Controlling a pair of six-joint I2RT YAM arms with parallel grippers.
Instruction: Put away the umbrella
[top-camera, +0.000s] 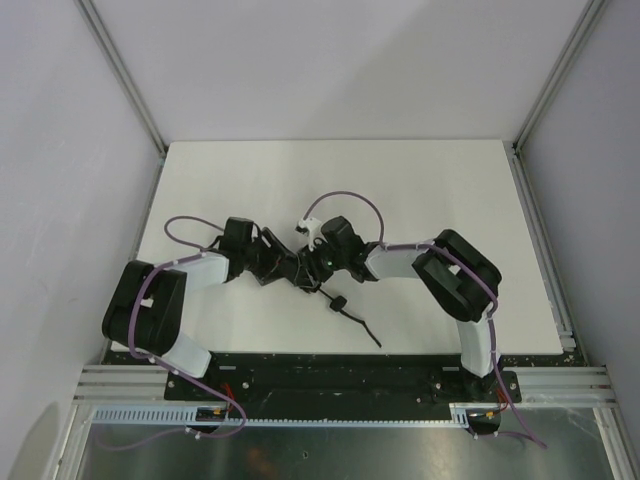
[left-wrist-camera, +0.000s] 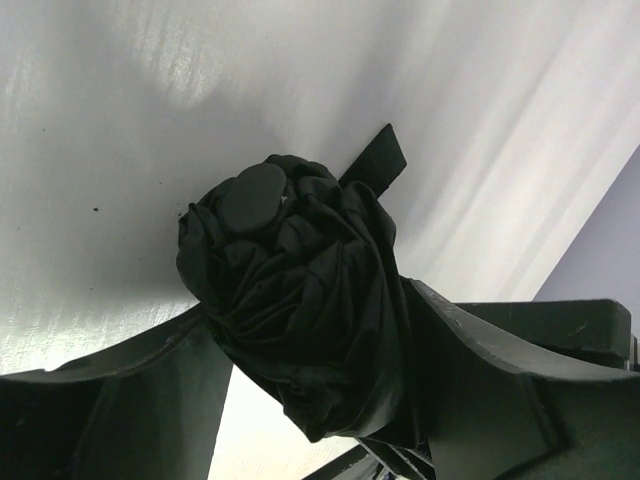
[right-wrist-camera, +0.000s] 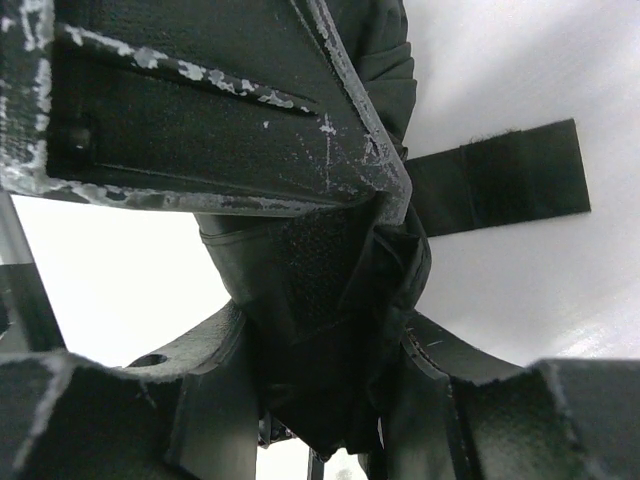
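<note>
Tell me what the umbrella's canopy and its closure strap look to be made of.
The umbrella canopy: probably thin synthetic fabric, matte black; it bunches in soft twisted folds. The closure strap: flat black fabric tape, apparently; its top edge looks slightly fuzzy, and a seam seems to cross it.

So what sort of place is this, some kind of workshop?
Probably a robotics lab test cell: a white table boxed in by pale panels on silver aluminium frame rails, and two white-and-black robot arms on a black base plate, handling a black folded fabric umbrella.
</note>
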